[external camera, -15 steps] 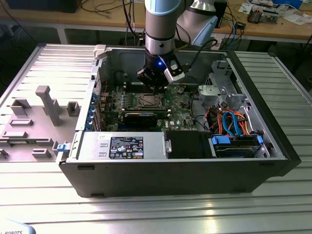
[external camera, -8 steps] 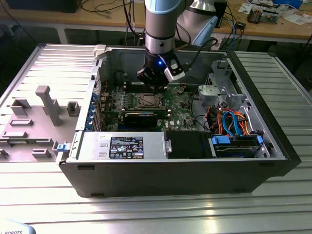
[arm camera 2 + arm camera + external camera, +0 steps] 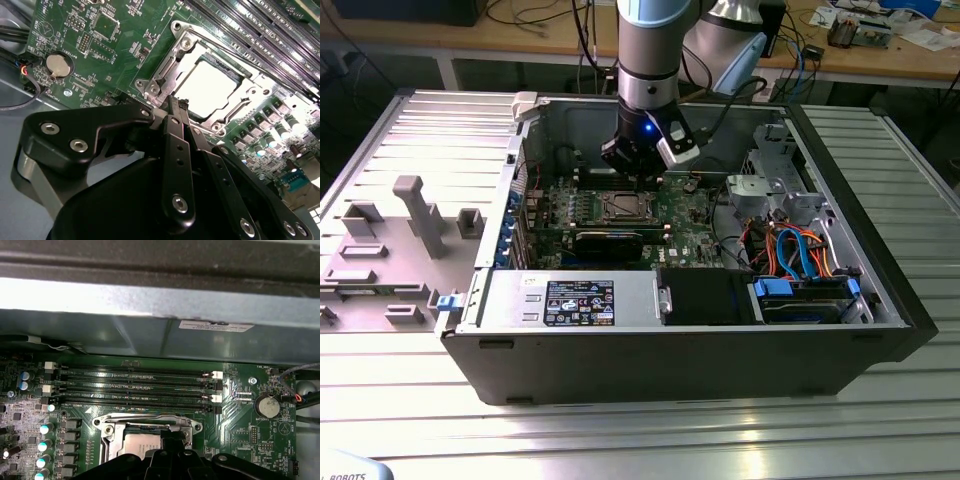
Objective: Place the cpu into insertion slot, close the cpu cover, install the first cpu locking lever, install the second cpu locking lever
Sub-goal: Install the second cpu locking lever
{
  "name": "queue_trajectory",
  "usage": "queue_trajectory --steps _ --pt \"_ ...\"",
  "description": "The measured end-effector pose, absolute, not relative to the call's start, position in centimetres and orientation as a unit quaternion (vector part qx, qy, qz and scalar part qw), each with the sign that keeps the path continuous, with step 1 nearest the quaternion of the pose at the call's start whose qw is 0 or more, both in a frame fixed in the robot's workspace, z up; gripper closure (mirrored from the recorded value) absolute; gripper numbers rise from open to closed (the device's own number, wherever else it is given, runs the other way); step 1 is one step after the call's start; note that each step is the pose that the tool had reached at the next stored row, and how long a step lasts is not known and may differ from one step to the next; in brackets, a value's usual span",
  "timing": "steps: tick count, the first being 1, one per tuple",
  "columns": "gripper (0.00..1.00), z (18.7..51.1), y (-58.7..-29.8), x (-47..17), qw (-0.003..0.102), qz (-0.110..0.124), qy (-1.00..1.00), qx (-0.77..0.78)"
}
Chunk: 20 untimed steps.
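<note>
- I am hovering my black two-fingered gripper point(image 3: 176, 107) just above the edge of the socket on the green motherboard point(image 3: 115, 45); in the second wrist view my fingers point(image 3: 176, 150) are standing pressed together with nothing between them.
- The small flat square cpu with its plain silvery-grey metal top point(image 3: 205, 85) is lying seated in the insertion slot; in the first wrist view it point(image 3: 142, 446) is showing just beyond my fingertips.
- The thin silvery metal cpu cover with its square window point(image 3: 172, 62) is lying down flat around the chip, so I am judging the placing and the closing as done; the locking levers look like the thin wire bars along the frame's sides, one of them point(image 3: 236, 111) running near the corner closest to me (whether either is hooked under its catch I cannot tell from here).
- In the exterior view the gripper point(image 3: 638, 168) is hanging inside the open dark grey computer case point(image 3: 670, 360), at the far side of the socket point(image 3: 623, 207).
- To do the lever step well, I am judging that my closed tips should bear on the wire alone, pushing down and sideways in one smooth sweep; slipping off onto the chip or the row of long black memory slots point(image 3: 135, 387) beside the socket is the risk.
</note>
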State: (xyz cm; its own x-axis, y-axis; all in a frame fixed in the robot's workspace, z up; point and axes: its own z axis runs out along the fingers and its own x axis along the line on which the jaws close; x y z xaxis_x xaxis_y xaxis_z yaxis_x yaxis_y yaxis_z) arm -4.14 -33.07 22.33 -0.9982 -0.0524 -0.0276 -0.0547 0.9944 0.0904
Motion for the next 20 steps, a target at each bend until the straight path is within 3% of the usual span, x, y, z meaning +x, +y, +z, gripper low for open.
queue_trajectory --steps 20 --pt "0.89 22.45 -33.58 -4.14 0.013 0.046 0.999 -0.027"
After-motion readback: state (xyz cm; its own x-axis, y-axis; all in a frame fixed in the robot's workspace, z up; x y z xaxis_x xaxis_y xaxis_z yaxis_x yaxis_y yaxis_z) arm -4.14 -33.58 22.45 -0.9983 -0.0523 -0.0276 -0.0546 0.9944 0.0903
